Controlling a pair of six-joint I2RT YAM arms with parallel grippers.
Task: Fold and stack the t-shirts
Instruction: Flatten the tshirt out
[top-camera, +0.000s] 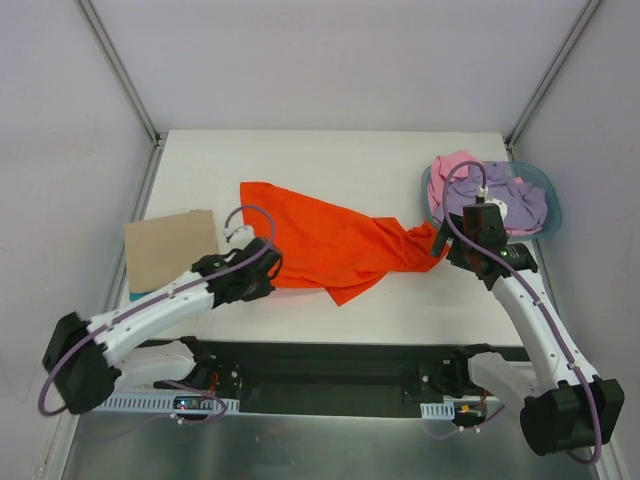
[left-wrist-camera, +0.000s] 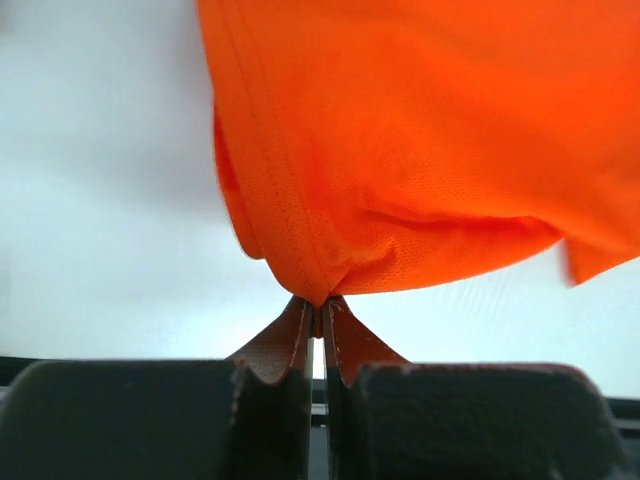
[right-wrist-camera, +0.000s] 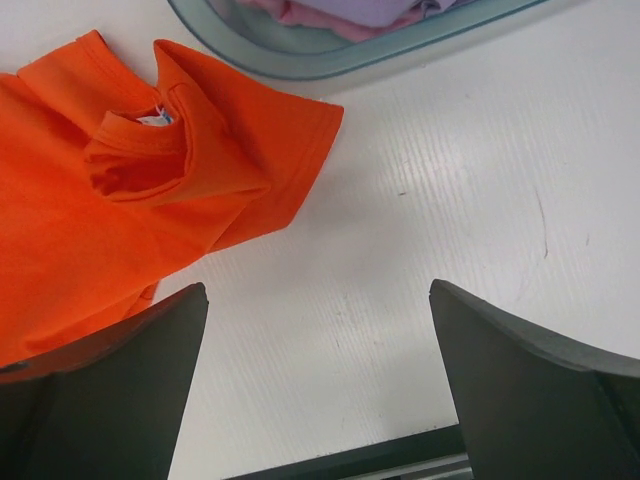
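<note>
The large orange t-shirt (top-camera: 330, 245) lies crumpled across the middle of the white table (top-camera: 330, 160). My left gripper (top-camera: 266, 264) is shut on its left edge; in the left wrist view the cloth (left-wrist-camera: 420, 130) bunches into the closed fingertips (left-wrist-camera: 318, 305). My right gripper (top-camera: 458, 248) is open and empty above bare table (right-wrist-camera: 316, 288), just right of the shirt's collar and sleeve (right-wrist-camera: 150, 160). The lilac-purple t-shirt (top-camera: 505, 200) and the pink t-shirt (top-camera: 450, 170) lie heaped in the basin; both show at the top of the right wrist view (right-wrist-camera: 380, 8), (right-wrist-camera: 320, 18).
The blue-grey plastic basin (top-camera: 545, 185) stands at the table's right edge, its rim close to the shirt's collar (right-wrist-camera: 300, 65). A brown cardboard sheet (top-camera: 170, 248) lies at the left. A black rail (top-camera: 330, 365) runs along the near edge. Grey walls enclose the table.
</note>
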